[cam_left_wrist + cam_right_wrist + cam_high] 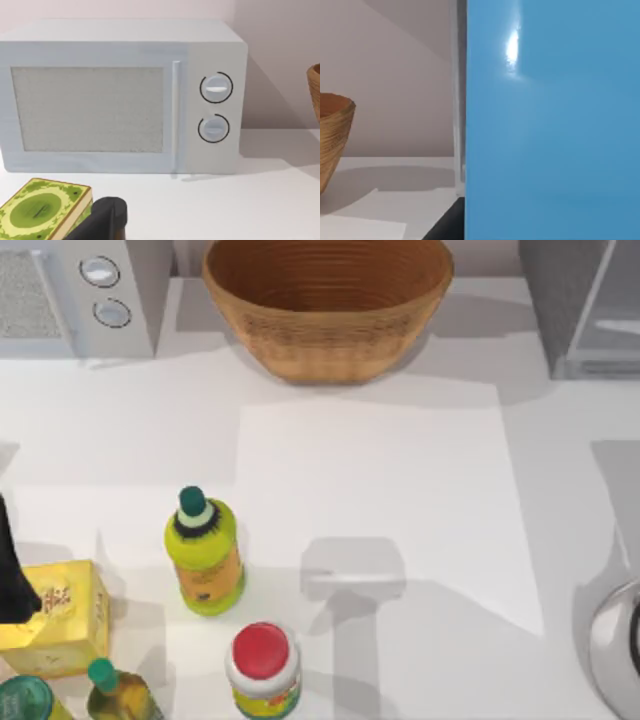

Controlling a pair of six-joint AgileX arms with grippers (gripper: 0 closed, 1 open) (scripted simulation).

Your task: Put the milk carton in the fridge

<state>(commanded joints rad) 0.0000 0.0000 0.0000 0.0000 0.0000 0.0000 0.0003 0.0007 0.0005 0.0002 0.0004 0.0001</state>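
Your right gripper [448,227] carries the milk carton [550,125], a tall carton whose sky-blue side stands right against the right wrist camera. Only a dark edge of the gripper shows beside the carton's lower part, so I judge rather than see that its jaws are clamped on the carton; held this near and upright, it is likely being carried off the table, not resting on it. Beyond it in that view lie the woven brown wicker basket [332,142] and a pale grey upright edge just beside the carton, which may belong to the fridge, though you cannot be sure. In the top view, the large plain grey boxy fridge [560,300] stands at the table's far right corner, well apart from the groceries at the near left, so the carton has to go to that corner. Whether its door is open cannot be told, and nothing of its inside shows. The basket sits at the far middle of the table, and the part of its bowl you can see holds nothing. Your left gripper [102,222] is parked at the left side near the squat yellow box with a green printed top [42,212], facing the white microwave with two round knobs [120,100]; you cannot tell whether its jaws are apart or together. The yellow-green bottle with a dark green cap [205,555] and the red-lidded jar [262,670] stand upright on the near part of the table, away from the fridge.
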